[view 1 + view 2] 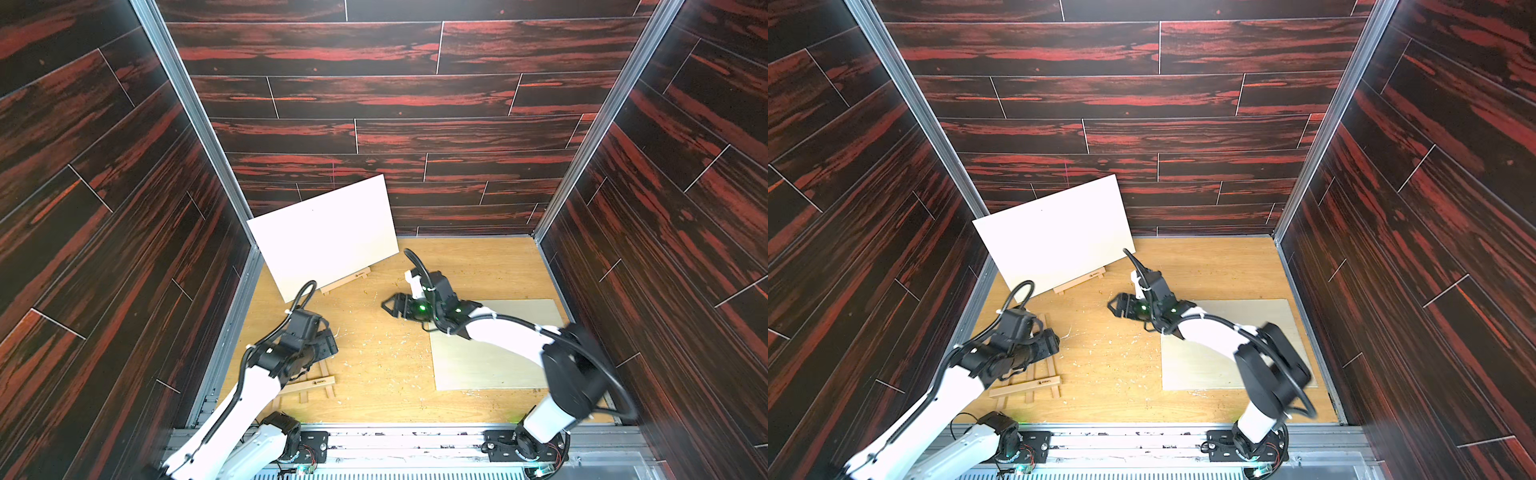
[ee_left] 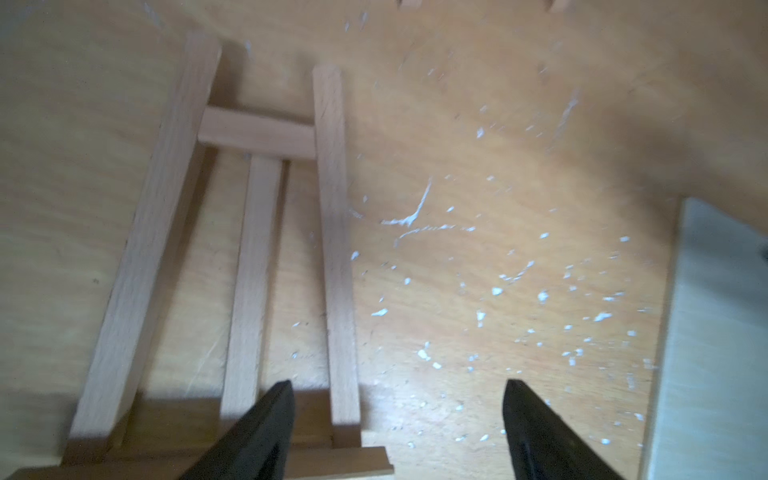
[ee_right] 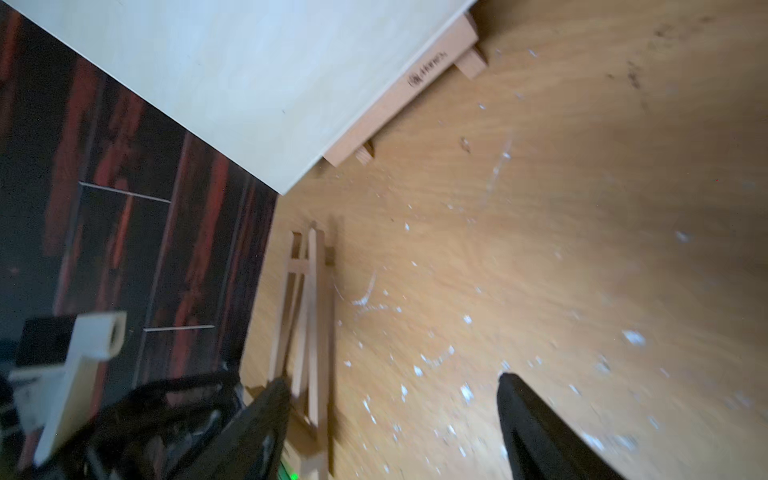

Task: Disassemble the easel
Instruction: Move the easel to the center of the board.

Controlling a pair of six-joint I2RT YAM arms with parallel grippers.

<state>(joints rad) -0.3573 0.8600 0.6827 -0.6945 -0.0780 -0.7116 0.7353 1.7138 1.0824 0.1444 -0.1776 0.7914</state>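
A small wooden easel [image 1: 348,279] [image 1: 1080,281] stands at the back left with a white panel [image 1: 324,237] [image 1: 1054,235] leaning on its ledge. In the right wrist view the panel [image 3: 249,75] and ledge [image 3: 399,99] show too. A second wooden easel [image 1: 318,381] [image 1: 1038,382] [image 2: 257,137] [image 3: 309,324] lies flat at the front left. My left gripper [image 1: 328,345] [image 1: 1052,340] [image 2: 397,384] hovers open over its lower end, holding nothing. In mid-table my right gripper [image 1: 390,305] [image 1: 1117,303] [image 3: 392,380] is open and empty, pointing left.
A pale thin board [image 1: 490,361] [image 1: 1200,361] [image 2: 715,332] lies flat on the wooden table [image 1: 382,374] at the right, partly under the right arm. White flecks and scratches dot the table's middle. Dark red plank walls enclose three sides.
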